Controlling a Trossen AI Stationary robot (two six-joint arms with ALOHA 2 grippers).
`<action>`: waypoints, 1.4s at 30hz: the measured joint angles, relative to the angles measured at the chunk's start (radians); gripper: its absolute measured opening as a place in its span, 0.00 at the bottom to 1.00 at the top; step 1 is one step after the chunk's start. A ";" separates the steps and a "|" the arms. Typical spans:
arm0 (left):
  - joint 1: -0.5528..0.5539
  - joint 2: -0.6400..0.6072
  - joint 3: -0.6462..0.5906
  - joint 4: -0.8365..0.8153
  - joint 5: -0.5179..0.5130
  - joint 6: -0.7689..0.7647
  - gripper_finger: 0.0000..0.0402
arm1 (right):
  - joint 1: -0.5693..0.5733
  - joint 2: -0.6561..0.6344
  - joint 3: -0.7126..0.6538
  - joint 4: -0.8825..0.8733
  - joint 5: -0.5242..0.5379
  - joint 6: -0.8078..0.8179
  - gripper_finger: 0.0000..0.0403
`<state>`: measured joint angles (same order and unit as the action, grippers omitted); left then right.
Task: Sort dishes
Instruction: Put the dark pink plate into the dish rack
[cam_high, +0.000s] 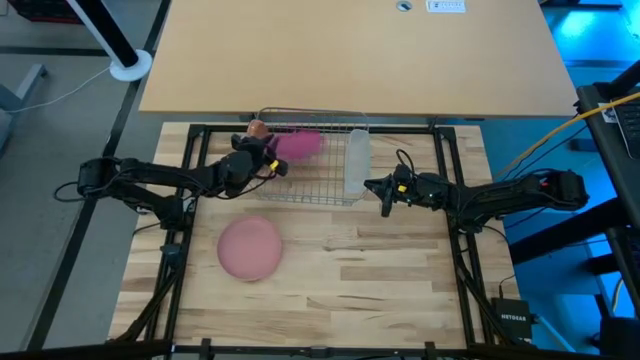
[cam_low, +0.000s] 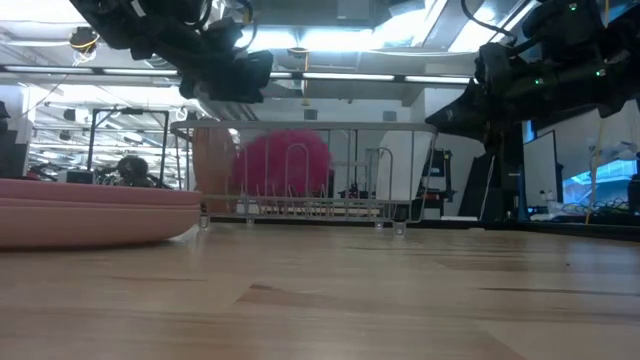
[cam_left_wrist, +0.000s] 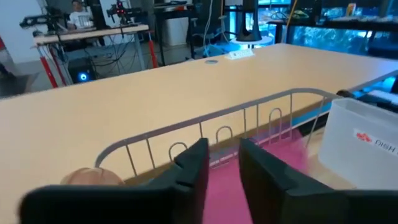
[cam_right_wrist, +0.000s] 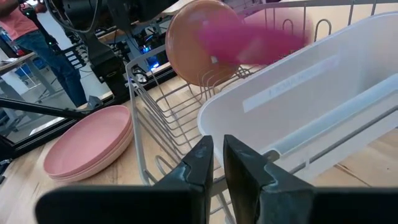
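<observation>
The magenta plate stands on edge in the wire rack and shows blurred in the low view and the right wrist view. The tan-orange plate stands upright beside it at the rack's left end. A stack of pale pink plates lies flat on the table, nearer than the rack. My left gripper is nearly shut just above the magenta plate, over the rack's left part. My right gripper is nearly shut and hovers off the rack's right near corner.
A translucent white cup hangs on the rack's right end, close ahead of my right gripper. A tan board lies beyond the rack. The wooden tabletop right of the pale pink plates is bare.
</observation>
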<state>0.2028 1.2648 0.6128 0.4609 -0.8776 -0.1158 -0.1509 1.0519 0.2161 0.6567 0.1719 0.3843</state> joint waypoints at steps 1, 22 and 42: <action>0.000 0.000 0.000 0.000 0.000 -0.017 0.14 | 0.000 0.000 0.000 0.000 0.000 0.000 0.11; -0.006 0.000 0.000 -0.007 0.393 0.126 0.25 | 0.000 0.000 0.000 -0.002 0.000 0.000 0.11; 0.147 0.017 0.032 -0.144 0.678 0.280 0.30 | 0.000 0.000 0.000 -0.001 -0.003 0.003 0.11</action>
<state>0.3493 1.2817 0.6452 0.3166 -0.1997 0.1640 -0.1513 1.0515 0.2161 0.6556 0.1692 0.3874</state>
